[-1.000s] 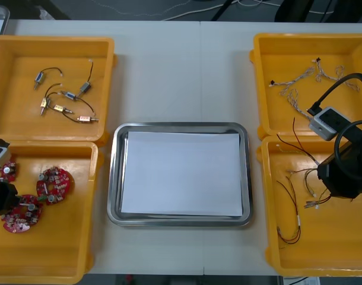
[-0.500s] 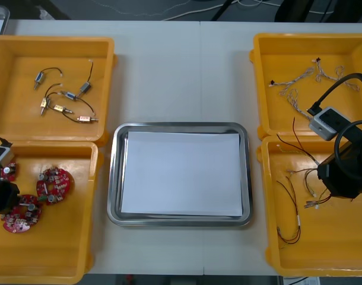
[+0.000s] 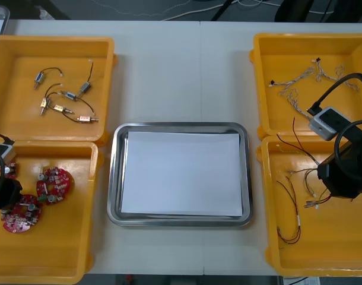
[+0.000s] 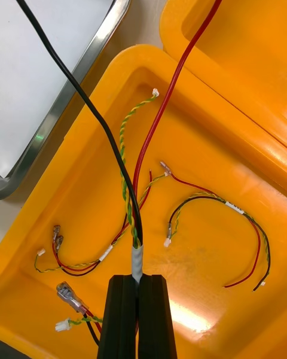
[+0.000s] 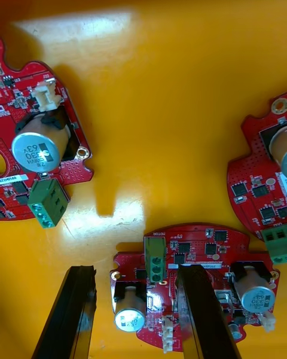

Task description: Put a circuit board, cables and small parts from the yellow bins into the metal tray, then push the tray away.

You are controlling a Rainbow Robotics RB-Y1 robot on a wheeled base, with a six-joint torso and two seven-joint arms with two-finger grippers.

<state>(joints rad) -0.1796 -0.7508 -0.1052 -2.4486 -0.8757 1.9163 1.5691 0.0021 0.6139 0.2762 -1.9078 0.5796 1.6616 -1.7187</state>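
Red circuit board (image 5: pixel 200 245) in the near left yellow bin (image 3: pixel 93 178) is what the left hand (image 5: pixel 134 284) is closing in on. Over the last second that arm has crept a little inward along the bin in the front view, and its wrist camera now looks straight down on the boards. The black fingers stand apart, one on bare bin floor beside the board and the other over the board's parts, so nothing is gripped yet and the straddle looks only partly lined up. The right hand (image 4: pixel 137 284) has not shifted in that time. It hangs over the near right yellow bin (image 3: pixel 270 237) with its fingers pressed together on the taped end of a cable (image 4: pixel 137 260), whose black and red leads rise away from the fingertips towards the tray's corner. The metal tray (image 3: pixel 180 126), lined white, sits between the bins on the worktop (image 3: pixel 181 71) with nothing in it. By this showing the task is at its start: one cable is secured but not delivered, and the board grasp seems the step under way.
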